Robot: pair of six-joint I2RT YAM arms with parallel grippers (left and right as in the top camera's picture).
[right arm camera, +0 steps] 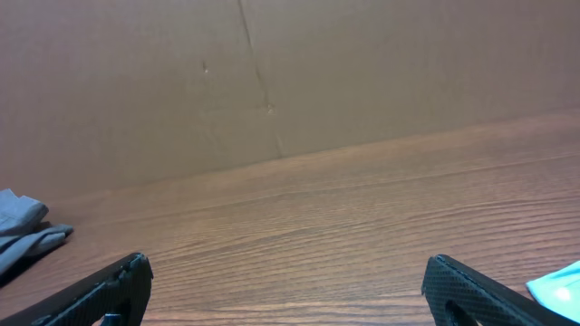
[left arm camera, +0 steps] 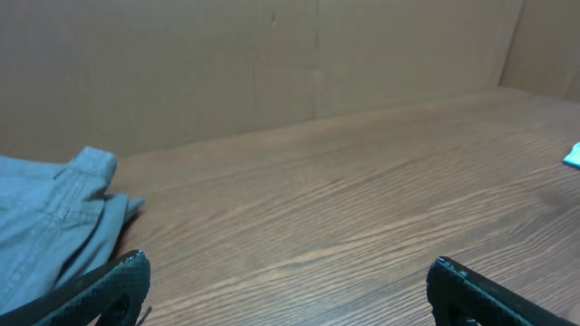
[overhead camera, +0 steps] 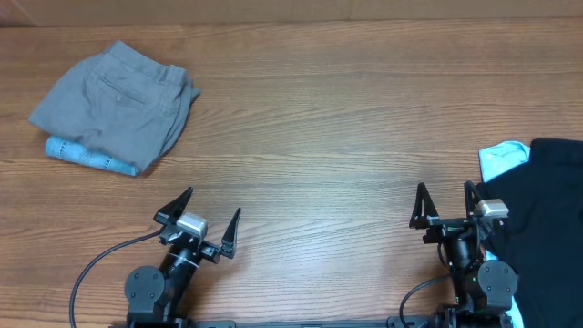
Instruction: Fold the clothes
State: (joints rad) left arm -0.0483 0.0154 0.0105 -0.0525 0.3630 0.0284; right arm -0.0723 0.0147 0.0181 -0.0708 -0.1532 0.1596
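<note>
Grey shorts are noted at ten o'clock, black garment at four. Left gripper and right gripper are held with fingers apart.

In the overhead view, the black garment is cut off by the right and lower edges, and the light blue cloth is partly hidden beneath it. At upper left, the blue garment is largely covered by the grey shorts; its type cannot be told.

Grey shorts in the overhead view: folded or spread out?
Folded. The grey shorts lie doubled into a compact bundle, back pocket up, resting on a light blue garment.
</note>
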